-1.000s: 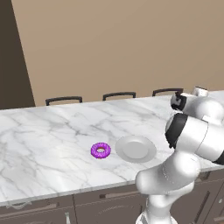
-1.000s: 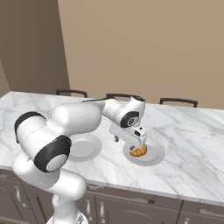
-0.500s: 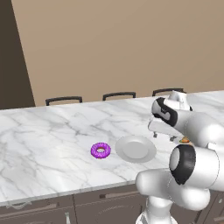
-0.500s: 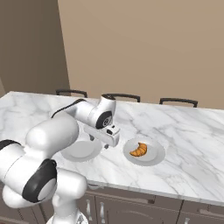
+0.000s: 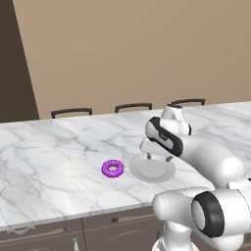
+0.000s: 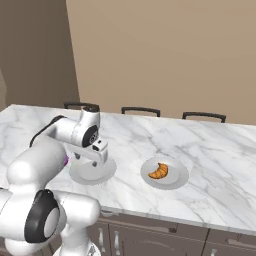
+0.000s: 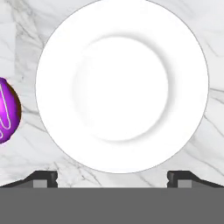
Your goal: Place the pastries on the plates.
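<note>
With its fingers wide apart over the empty plate [image 7: 121, 83], the end effector [image 7: 112, 177] could bump the donut [image 5: 112, 168] at frame left off target.

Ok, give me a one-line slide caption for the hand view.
Open gripper above the bare plate, the donut beside it on the counter.

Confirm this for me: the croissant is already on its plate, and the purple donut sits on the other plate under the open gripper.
Not quite. The donut lies on the marble counter beside the empty plate, as the left base view shows. The croissant is on its plate, and the gripper is open above the empty one.
</note>
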Available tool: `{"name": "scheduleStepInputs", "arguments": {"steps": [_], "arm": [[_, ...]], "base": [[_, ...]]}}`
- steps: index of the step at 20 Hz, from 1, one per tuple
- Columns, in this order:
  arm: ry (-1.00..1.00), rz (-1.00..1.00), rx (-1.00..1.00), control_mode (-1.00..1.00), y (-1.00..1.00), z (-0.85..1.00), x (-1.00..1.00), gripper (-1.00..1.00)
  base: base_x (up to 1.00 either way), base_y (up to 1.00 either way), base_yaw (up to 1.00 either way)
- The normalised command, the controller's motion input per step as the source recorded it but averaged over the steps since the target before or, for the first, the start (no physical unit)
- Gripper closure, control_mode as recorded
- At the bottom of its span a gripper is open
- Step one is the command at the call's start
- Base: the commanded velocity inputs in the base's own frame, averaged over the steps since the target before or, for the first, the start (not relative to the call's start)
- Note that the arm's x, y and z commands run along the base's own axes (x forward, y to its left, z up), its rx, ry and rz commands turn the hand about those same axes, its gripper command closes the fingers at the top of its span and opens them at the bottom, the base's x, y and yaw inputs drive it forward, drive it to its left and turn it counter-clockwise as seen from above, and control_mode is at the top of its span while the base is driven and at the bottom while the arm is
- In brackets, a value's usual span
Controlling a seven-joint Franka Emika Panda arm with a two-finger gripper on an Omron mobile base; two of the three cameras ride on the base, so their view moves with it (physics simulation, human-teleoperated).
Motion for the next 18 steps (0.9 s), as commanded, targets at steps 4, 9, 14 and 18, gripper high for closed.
{"name": "scheduleStepInputs", "arguments": {"steps": [4, 9, 14, 18], "arm": [[-0.02, 0.15, 0.0, -1.0, 1.0, 0.08, 0.14, -1.0], [-0.03, 0.13, 0.0, -1.0, 1.0, 0.03, 0.13, -1.0], [-0.01, 0.04, 0.0, -1.0, 0.39, 0.01, 0.01, -1.0], [0.0, 0.0, -0.03, -1.0, 0.0, 0.0, 0.33, -1.0]], "base": [[0.0, 0.0, 0.0], [0.0, 0.0, 0.0], [0.0, 0.0, 0.0], [0.0, 0.0, 0.0]]}}
